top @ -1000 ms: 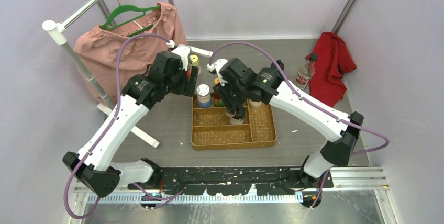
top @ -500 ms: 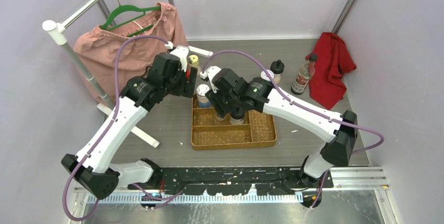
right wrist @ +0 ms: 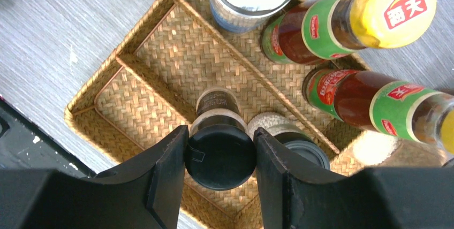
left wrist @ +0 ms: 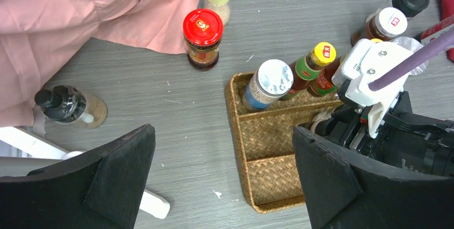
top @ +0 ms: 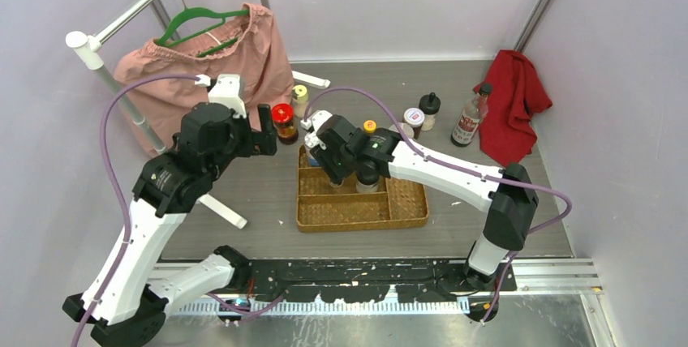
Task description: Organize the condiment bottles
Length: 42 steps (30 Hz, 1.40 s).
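Right pincer (right wrist: 220, 157) clamps a black-capped clear jar (right wrist: 216, 108) — left pincer (left wrist: 222, 138) gapes empty

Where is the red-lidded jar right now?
In the top view, the red-lidded jar stands on the table left of centre, just beyond the far-left corner of the tray, beside the pink cloth.

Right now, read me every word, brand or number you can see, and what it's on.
"海天" on the yellow cap of a sauce bottle, in a red logo.
"海天" on the green label of the sauce bottle beside it.
Too small to read: yellow emblem on the red-lidded jar.
Too blurred: red mark on the white-lidded bottle.
Nothing legible on the black-capped bottle in the right gripper.
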{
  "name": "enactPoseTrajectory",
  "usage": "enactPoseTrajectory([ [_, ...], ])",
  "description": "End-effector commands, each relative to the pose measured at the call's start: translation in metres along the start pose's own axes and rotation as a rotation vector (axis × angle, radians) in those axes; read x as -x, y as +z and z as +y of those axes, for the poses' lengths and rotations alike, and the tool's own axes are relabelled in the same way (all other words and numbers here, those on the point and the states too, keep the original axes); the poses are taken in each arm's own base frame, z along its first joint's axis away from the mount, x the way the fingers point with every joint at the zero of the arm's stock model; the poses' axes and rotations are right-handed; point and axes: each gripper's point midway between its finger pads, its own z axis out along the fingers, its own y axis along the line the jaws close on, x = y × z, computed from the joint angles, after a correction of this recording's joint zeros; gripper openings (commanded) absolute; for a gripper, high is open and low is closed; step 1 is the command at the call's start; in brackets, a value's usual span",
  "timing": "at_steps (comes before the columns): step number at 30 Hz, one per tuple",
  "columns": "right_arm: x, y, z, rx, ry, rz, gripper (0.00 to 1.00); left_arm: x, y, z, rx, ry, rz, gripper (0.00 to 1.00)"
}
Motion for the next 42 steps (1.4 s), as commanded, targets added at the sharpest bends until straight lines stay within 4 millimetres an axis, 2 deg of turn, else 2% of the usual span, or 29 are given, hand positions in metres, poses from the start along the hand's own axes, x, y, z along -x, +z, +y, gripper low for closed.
enactPoseTrajectory([
  [1, 0.013, 0.009, 0.0, -0.023, 0.01, -0.069, 0.47, -0.008, -0.004, 0.008, 0.038, -0.032, 0.009, 1.0],
  [10, -0.009, 0.038, 0.001, -0.035, 0.014, -0.024, 0.47, -0.01, -0.011, 0.01, 0.03, -0.028, 0.007, 1.0],
  [24, -0.022, 0.053, -0.005, -0.066, 0.03, -0.021, 0.48, -0.008, -0.012, 0.007, 0.009, -0.02, 0.003, 1.0],
  [29, -0.024, 0.056, -0.007, -0.072, 0.034, -0.014, 0.53, -0.007, -0.011, 0.006, 0.005, -0.015, 0.004, 1.0],
  [32, -0.026, 0.055, -0.007, -0.076, 0.032, -0.006, 0.61, -0.007, -0.01, 0.005, 0.0, -0.014, 0.005, 1.0],
  [38, -0.027, 0.049, -0.013, -0.098, 0.03, -0.004, 0.72, -0.007, -0.008, 0.003, -0.007, -0.009, 0.007, 1.0],
  [42, -0.024, 0.039, -0.015, -0.107, 0.032, -0.008, 0.76, -0.006, -0.008, 0.002, -0.009, -0.006, 0.007, 1.0],
])
